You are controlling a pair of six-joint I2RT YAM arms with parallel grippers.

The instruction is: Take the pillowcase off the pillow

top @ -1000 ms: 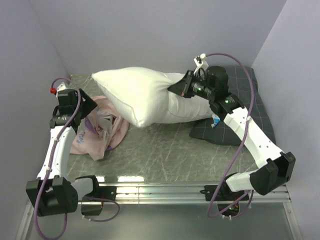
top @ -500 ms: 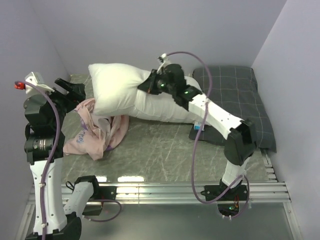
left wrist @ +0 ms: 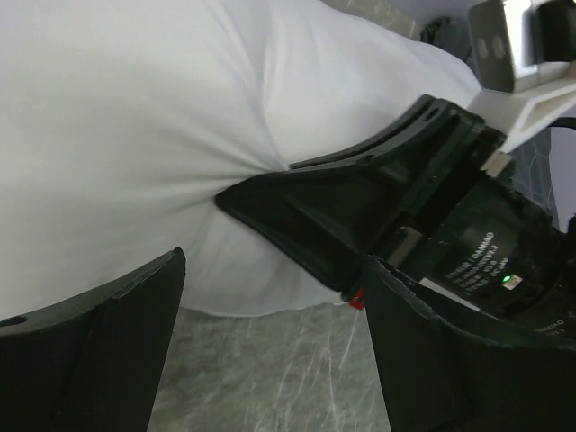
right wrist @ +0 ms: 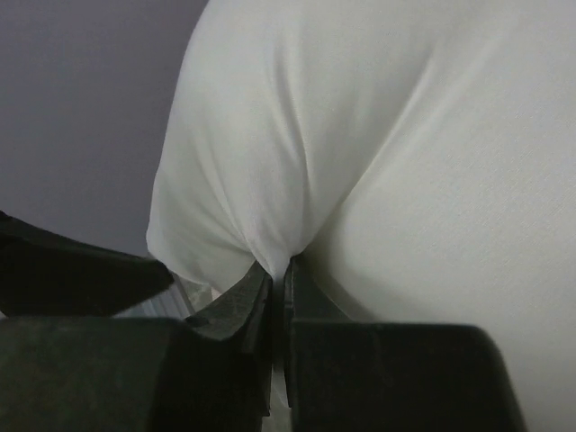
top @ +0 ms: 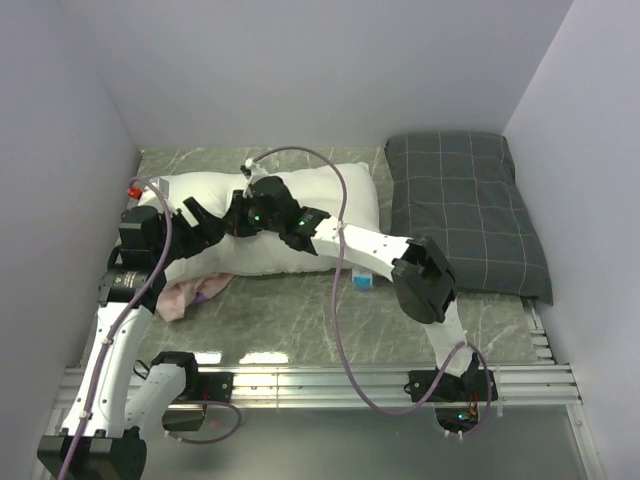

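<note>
While the plain white pillow (top: 320, 200) lies flat on the marbled grey tabletop (top: 290, 310), left of centre, both arms meet at its left end.

Right arm: reaches from its base at the near right, across the pillow's near edge. Right pincer (right wrist: 275, 270) is closed, with a small fold of the pillow's white fabric pinched between the tips. The wrist view confirms it: creases in the cloth gather and run into the shut tips.

Left arm: stands at the near left, wrist raised, pointing at the pillow's left end. Left pincer (left wrist: 270, 360) is spread wide and holds nothing. Its two dark fingers (left wrist: 90, 360) frame the pillow's edge and a strip of tabletop below it. The right pincer's black tip sits straight ahead between them, close by. Cannot tell whether the left fingers touch the pillow.

Pillowcase (top: 188, 296): a crumpled pink heap on the tabletop at the pillow's near-left corner, partly tucked beneath the pillow and the left forearm. Only pale pink with a trace of purple shows. It lies beside and under the pillow, not around it. The pillow's surface is bare white in all three views.

Dark grey checked pillow (top: 460, 210): lies flat at the far right against the right wall, just beside the white pillow with a narrow gap between them.

Purple cables loop over both arms.
</note>
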